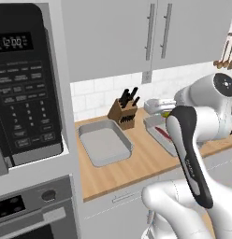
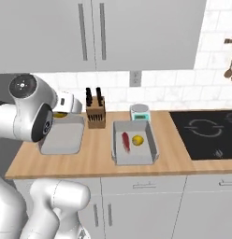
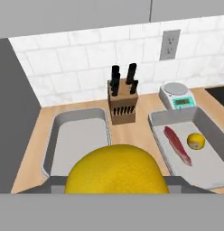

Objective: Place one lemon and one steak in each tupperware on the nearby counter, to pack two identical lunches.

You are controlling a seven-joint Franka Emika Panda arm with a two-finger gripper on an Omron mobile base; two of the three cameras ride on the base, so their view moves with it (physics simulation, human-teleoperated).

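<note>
Two pale-grey tupperware trays lie on the wood counter (image 2: 97, 149). The left tupperware (image 3: 80, 135) (image 2: 61, 137) (image 1: 104, 142) holds nothing. In the right tupperware (image 3: 172, 118) (image 2: 134, 125) lie a red steak (image 3: 177, 144) (image 2: 126, 141) and a lemon (image 3: 195, 141) (image 2: 137, 139). My gripper (image 2: 61, 112) hangs in front of the trays, shut on a second lemon (image 3: 116, 171) (image 2: 60, 115) (image 1: 165, 113). That lemon looms large at the bottom of the hand view and hides the fingertips.
A knife block (image 3: 122, 101) (image 2: 95, 112) stands between the trays at the back. A kitchen scale (image 3: 177, 94) sits behind the right tray. A black cooktop (image 2: 204, 133) lies to the right. A microwave (image 1: 24, 84) and oven column bound the counter's left end. Cabinets hang overhead.
</note>
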